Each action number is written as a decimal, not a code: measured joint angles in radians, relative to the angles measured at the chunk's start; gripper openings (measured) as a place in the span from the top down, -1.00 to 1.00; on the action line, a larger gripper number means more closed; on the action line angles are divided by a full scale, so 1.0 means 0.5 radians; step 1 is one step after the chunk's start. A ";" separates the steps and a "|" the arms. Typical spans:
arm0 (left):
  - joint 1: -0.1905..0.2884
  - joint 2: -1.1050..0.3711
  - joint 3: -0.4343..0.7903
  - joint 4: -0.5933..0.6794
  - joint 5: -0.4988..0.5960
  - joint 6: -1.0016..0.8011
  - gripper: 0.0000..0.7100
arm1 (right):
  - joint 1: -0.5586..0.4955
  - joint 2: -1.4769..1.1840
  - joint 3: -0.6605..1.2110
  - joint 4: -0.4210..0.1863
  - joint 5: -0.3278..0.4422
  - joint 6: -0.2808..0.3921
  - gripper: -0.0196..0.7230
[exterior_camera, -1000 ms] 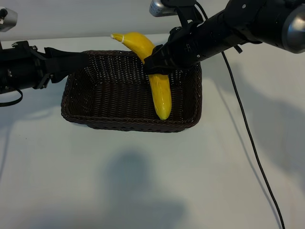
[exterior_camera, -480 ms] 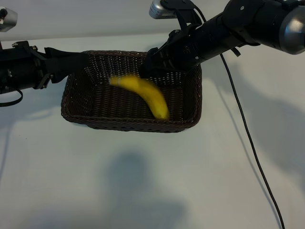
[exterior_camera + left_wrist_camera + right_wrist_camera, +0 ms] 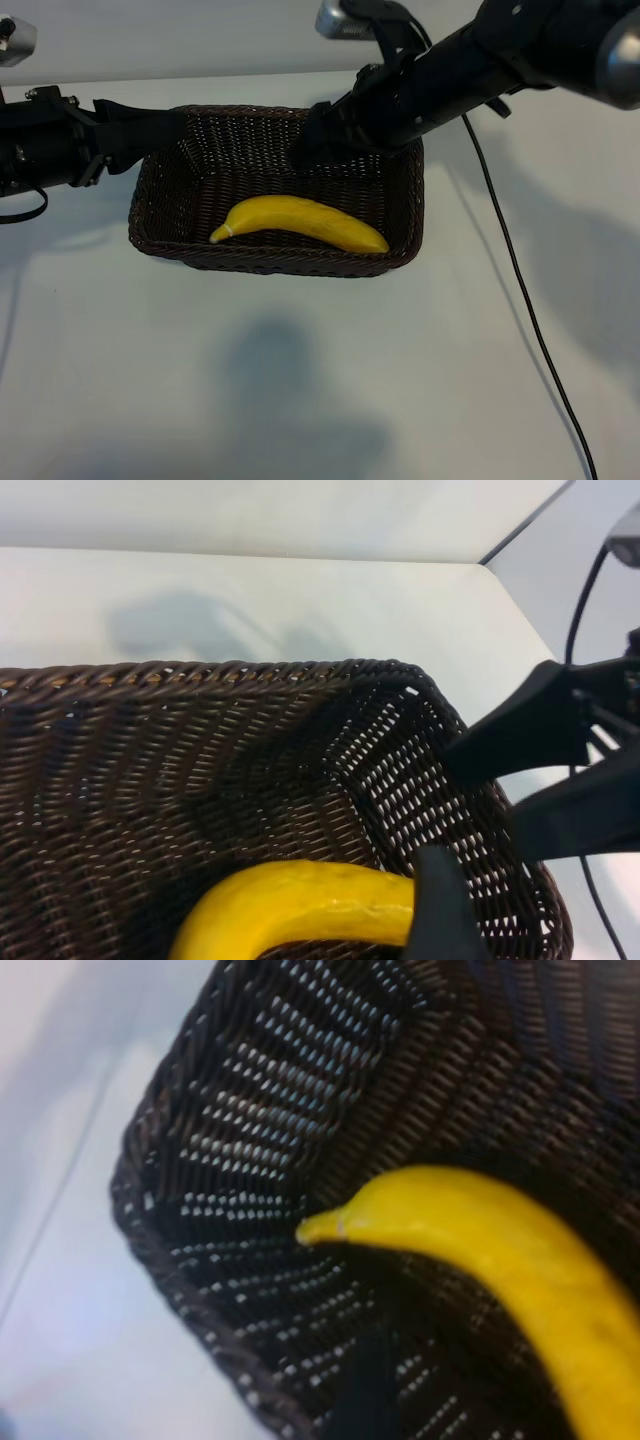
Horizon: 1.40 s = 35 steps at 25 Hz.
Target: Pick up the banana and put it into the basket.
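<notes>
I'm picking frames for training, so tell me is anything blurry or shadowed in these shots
Exterior view: sharp except the blurred right arm; soft shadows on the table; banana crisp in the basket. Left wrist view: sharp weave, a dark finger hiding one banana end. Right wrist view: soft focus, banana and weave both blurred.

A white table fills the view. A thin black cable runs across it from about 1 o'clock down to 5 o'clock. A pale wall rises behind it at 12 o'clock.
</notes>
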 joint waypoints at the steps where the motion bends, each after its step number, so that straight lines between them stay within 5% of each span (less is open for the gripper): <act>1: 0.000 0.000 0.000 0.000 0.000 0.000 -0.41 | -0.007 -0.033 0.000 -0.010 0.025 0.011 -0.86; 24: 0.000 0.000 0.000 0.000 -0.014 0.041 -0.41 | -0.062 -0.401 0.000 -0.532 0.487 0.266 -0.81; 35: 0.000 0.000 0.000 0.000 -0.020 0.044 -0.41 | -0.062 -0.505 0.000 -0.601 0.574 0.312 -0.77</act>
